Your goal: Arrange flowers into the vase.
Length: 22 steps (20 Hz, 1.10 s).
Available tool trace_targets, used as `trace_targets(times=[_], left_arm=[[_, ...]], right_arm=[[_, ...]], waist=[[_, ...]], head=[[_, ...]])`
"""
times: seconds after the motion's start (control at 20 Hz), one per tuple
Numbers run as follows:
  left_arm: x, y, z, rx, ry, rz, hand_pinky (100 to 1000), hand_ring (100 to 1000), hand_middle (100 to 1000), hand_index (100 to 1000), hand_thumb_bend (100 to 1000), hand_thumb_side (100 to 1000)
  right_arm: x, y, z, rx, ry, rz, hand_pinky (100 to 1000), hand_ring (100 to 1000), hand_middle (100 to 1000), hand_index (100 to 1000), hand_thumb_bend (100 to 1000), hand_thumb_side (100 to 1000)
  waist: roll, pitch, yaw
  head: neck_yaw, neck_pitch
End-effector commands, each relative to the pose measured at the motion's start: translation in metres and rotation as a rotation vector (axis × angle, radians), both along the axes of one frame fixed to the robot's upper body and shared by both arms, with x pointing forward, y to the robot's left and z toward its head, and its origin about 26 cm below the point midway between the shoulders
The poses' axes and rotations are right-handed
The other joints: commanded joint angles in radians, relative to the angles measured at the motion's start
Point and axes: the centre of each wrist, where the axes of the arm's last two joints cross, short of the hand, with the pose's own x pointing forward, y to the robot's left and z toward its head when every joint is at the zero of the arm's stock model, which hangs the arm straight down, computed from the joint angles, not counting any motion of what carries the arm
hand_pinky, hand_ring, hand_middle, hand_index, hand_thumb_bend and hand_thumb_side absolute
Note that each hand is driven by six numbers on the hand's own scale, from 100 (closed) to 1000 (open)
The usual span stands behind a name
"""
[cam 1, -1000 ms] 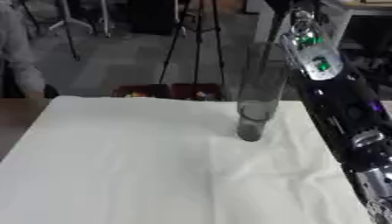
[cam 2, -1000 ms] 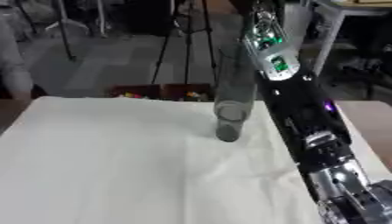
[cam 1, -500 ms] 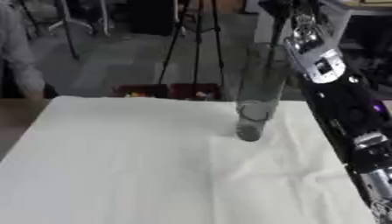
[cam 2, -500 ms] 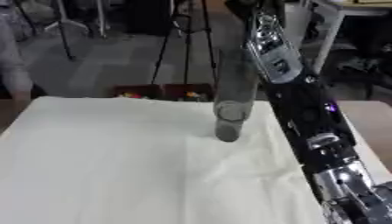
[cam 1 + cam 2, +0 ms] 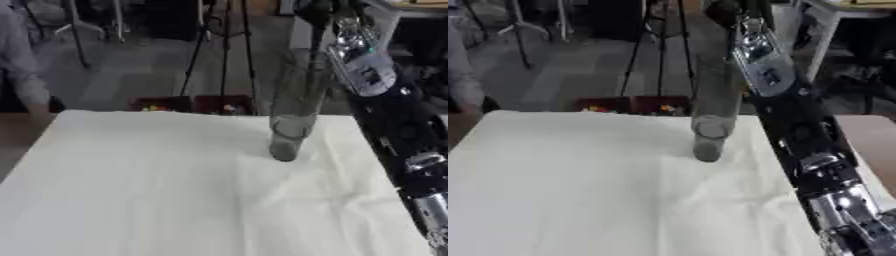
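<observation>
So the vase (image 5: pixel 293 117) is standing upright on the white cloth (image 5: pixel 175 190) over the worktop, toward the far right side, and I can't spot a single flower in it yet. Over the last second my right arm (image 5: pixel 789 115) has barely moved; it now runs up the right side just beside the vase, reaching beyond it. The right hand (image 5: pixel 726 7) is a dark blur at the very top, so I honestly can't tell if the fingers are spread or pinching anything. Left hand isn't showing at all. There's a dark tray (image 5: pixel 197 105) with some coloured bits behind the worktop, but my guess is I'm putting a flower in the vase. Task's basically just starting.
</observation>
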Motion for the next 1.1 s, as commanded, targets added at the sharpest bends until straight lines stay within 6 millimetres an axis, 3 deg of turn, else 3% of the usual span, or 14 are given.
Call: trace_targets(times=[0.05, 0.25, 0.3, 0.7, 0.8, 1.1], left_arm=[[-0.005, 0.003, 0.009, 0.021, -0.031, 0.014, 790, 933, 943, 970, 100, 1000], [-0.005, 0.003, 0.009, 0.021, -0.031, 0.014, 790, 933, 943, 970, 100, 1000], [-0.005, 0.003, 0.009, 0.021, -0.03, 0.015, 790, 932, 942, 970, 100, 1000], [-0.005, 0.004, 0.009, 0.02, -0.028, 0.019, 789, 932, 942, 970, 100, 1000], [-0.005, 0.004, 0.009, 0.02, -0.028, 0.019, 789, 932, 942, 970, 100, 1000], [-0.005, 0.005, 0.008, 0.019, -0.028, 0.02, 789, 932, 941, 970, 100, 1000]], right_arm=[[-0.01, -0.009, 0.019, -0.014, -0.041, -0.025, 801, 807, 731, 327, 188, 430], [-0.01, -0.009, 0.019, -0.015, -0.04, -0.025, 801, 807, 731, 327, 188, 430], [-0.009, -0.009, 0.018, -0.018, -0.035, -0.027, 879, 867, 811, 352, 226, 478], [-0.005, -0.015, 0.01, -0.144, 0.063, -0.035, 895, 892, 844, 442, 296, 568], [-0.005, -0.017, 0.01, -0.174, 0.08, -0.036, 899, 900, 855, 509, 332, 604], [-0.01, -0.023, 0.016, -0.23, 0.119, -0.029, 903, 908, 863, 552, 386, 647]], waist=[[-0.009, -0.015, 0.0], [-0.009, -0.015, 0.0], [-0.009, -0.016, -0.001], [-0.007, -0.017, -0.009], [-0.007, -0.018, -0.011], [-0.006, -0.02, -0.015]], head=[[0.001, -0.009], [0.001, -0.008], [0.001, -0.008], [0.006, -0.01], [0.007, -0.009], [0.009, -0.009]])
